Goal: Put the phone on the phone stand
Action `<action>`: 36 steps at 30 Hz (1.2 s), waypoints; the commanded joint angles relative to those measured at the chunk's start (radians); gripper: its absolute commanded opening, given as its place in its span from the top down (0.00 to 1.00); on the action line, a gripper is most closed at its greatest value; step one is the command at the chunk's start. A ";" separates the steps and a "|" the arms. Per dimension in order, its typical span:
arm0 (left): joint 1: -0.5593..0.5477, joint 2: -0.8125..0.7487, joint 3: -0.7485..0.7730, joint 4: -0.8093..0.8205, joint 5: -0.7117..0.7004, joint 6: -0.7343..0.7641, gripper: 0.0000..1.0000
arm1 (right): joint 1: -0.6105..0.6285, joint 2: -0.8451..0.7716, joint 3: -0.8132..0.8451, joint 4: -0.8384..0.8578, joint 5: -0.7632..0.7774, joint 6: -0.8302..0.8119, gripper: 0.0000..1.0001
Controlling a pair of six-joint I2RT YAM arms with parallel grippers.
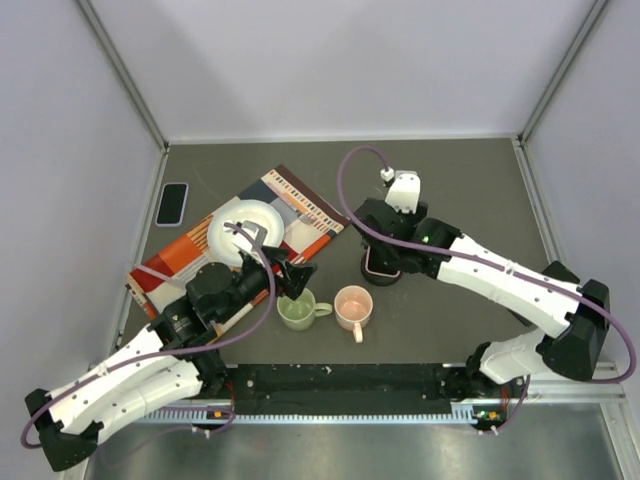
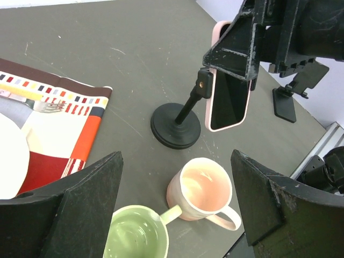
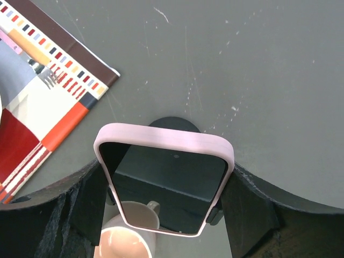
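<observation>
Top external view: the right gripper (image 1: 385, 255) is centre frame, right above the phone stand (image 1: 381, 277), and it's clamped on the phone (image 1: 374, 262). The left gripper (image 1: 298, 268) hangs to the left of that, by the green cup (image 1: 295, 311), so the right arm is obviously the 1 for this job.

Left wrist view: best angle imo. The left gripper's 2 fingers (image 2: 80, 209) are spread wide with nothing between them. The phone is in the upper right of the frame, long axis upright, pinched at its top end. The cradle (image 2: 203, 86) is at the phone's left edge, touching or just beside it, can't tell which. The base (image 2: 174, 129) is down and left. My guess: nudge it toward the cradle, lower until it seats.

Right wrist view: the phone fills the lower centre, gripped on both sides. The base peeks out just above it, so the stand is straight beyond the phone.
</observation>
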 commanded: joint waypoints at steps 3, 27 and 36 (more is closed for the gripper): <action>-0.002 -0.002 0.112 -0.095 0.012 0.040 0.14 | -0.139 -0.062 -0.071 0.359 -0.058 -0.410 1.00; -0.002 0.093 0.217 -0.125 0.013 0.057 0.14 | -0.496 0.520 0.605 0.602 -0.501 -0.641 1.00; -0.003 0.099 0.264 -0.164 0.019 0.083 0.14 | -0.497 0.672 0.783 0.525 -0.483 -0.628 1.00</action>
